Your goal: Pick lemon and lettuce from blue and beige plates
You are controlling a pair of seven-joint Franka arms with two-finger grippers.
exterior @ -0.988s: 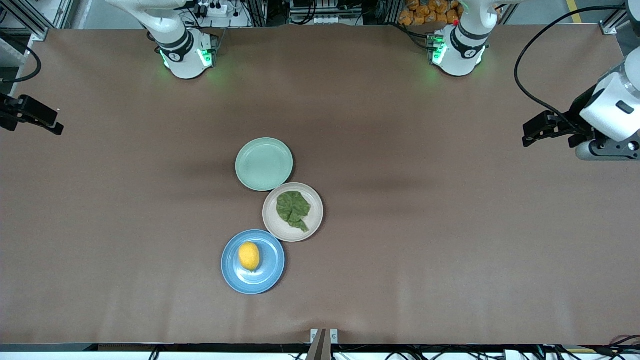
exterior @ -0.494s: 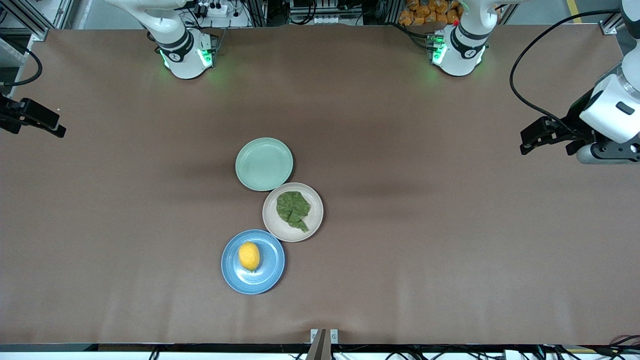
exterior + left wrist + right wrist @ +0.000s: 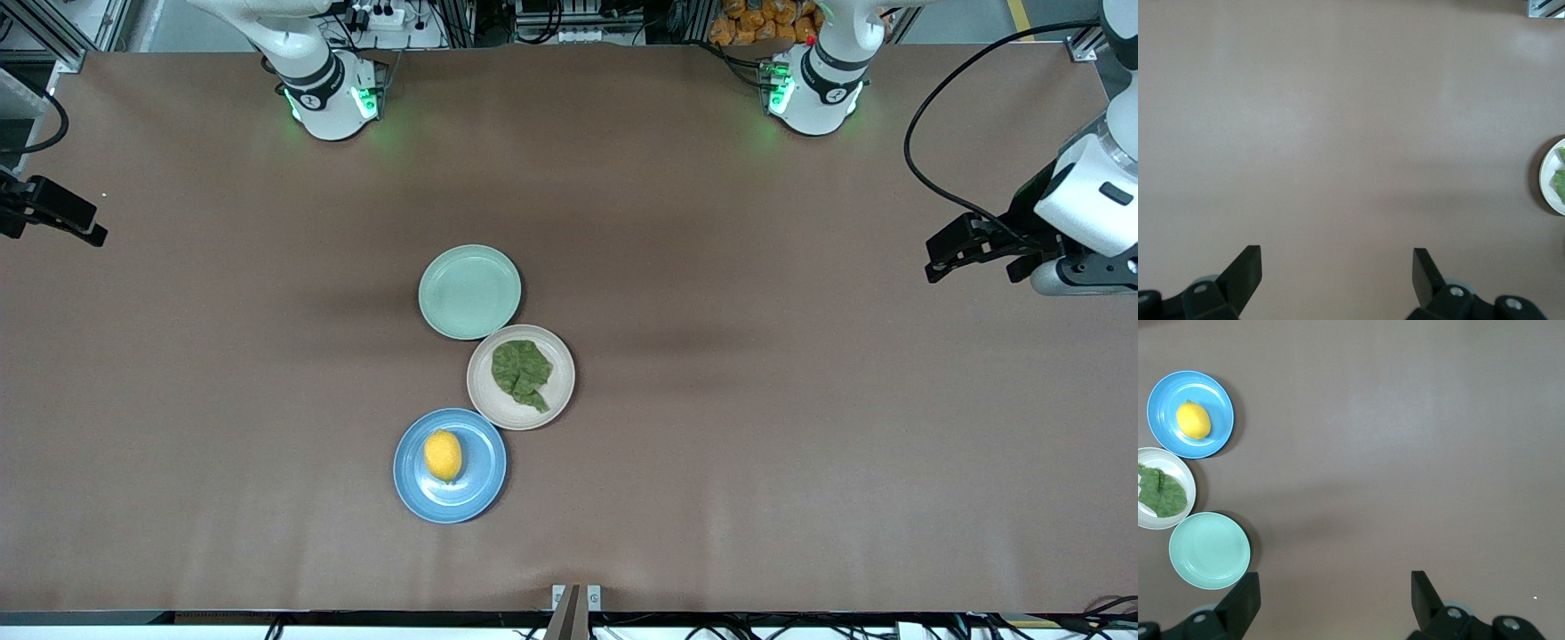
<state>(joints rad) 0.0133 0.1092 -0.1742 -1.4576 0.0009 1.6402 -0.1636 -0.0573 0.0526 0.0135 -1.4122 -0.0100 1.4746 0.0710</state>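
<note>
brown table, nothing picked yet: lemon on blue plate, lettuce on beige plate. left gripper, right gripper spread, empty, over bare table ends, well apart from both.

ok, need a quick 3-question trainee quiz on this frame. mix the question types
1. True or false: the lemon lies on the blue plate.
2. Which plate holds the lettuce? A) the mint-green plate B) the beige plate C) the blue plate
3. Fill in: the left gripper and the right gripper both have their fingers ____, and neither holds anything.

Key
1. True. The blue plate is the one nearest the front camera.
2. B. The beige plate sits between the other two; the mint-green plate has nothing on it.
3. Open. Each gripper hangs over bare table at its own arm's end, away from the plates.
</note>
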